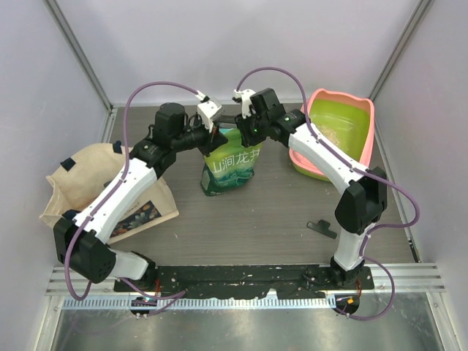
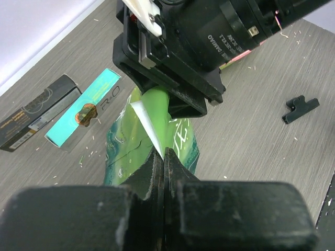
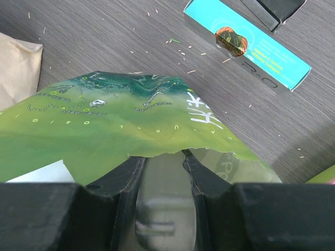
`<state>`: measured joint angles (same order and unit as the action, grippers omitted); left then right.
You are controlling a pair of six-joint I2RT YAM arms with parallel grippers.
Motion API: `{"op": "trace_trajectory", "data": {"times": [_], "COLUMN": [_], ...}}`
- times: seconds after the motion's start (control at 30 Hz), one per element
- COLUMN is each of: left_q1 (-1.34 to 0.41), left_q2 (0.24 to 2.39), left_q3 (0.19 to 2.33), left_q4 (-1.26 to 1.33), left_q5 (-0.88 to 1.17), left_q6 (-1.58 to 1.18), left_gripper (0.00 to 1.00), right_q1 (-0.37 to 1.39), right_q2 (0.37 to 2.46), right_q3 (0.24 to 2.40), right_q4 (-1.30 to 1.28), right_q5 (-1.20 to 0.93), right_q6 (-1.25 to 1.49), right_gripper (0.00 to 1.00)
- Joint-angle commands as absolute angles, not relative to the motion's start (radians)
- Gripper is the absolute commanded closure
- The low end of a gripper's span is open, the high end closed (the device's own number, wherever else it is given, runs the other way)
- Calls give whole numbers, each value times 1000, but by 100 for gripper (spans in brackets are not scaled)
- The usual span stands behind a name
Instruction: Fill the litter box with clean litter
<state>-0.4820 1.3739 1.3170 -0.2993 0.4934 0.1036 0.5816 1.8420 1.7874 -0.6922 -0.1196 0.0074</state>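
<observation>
The litter box [image 1: 365,121], with a pink rim and a lime-green basin, sits at the back right; a thin pale scatter shows in its basin. The green printed bag [image 1: 230,172] stands upright at mid-table. The litter itself is hidden inside it. My left gripper [image 1: 216,137] is shut on the bag's top edge, pinching a white inner flap [image 2: 163,154]. My right gripper [image 1: 243,134] is at the bag's top from the other side. Its jaws stand apart at the torn mouth [image 3: 163,157], with the silvery lining between them.
A beige tote bag [image 1: 84,183] lies at the left with a dark printed picture on its side. A teal box [image 3: 246,42] and a black box [image 2: 36,112] lie behind the green bag. A black clip [image 1: 322,228] lies front right. Stray granules dot the table.
</observation>
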Motion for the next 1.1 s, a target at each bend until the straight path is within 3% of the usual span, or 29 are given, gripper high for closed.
{"op": "trace_trajectory", "data": {"times": [0.0, 0.53, 0.67, 1.07], "left_q1": [-485, -500, -503, -506], "left_q2": [1305, 1321, 1321, 1315], "left_q3": [1327, 1333, 1325, 1336], "left_q4": [-149, -112, -115, -158], "left_q5": [546, 534, 534, 520], "left_q6": [51, 32, 55, 78], "left_gripper": [100, 100, 100, 100], "right_q1": [591, 568, 540, 431], "right_q2": [1870, 1971, 1973, 1976], "right_q3": [1645, 1615, 1595, 1580], "right_q4": [-784, -712, -629, -347], "right_q5": [17, -414, -639, -913], "right_q6": [4, 231, 343, 688], "right_gripper": [99, 99, 99, 99]}}
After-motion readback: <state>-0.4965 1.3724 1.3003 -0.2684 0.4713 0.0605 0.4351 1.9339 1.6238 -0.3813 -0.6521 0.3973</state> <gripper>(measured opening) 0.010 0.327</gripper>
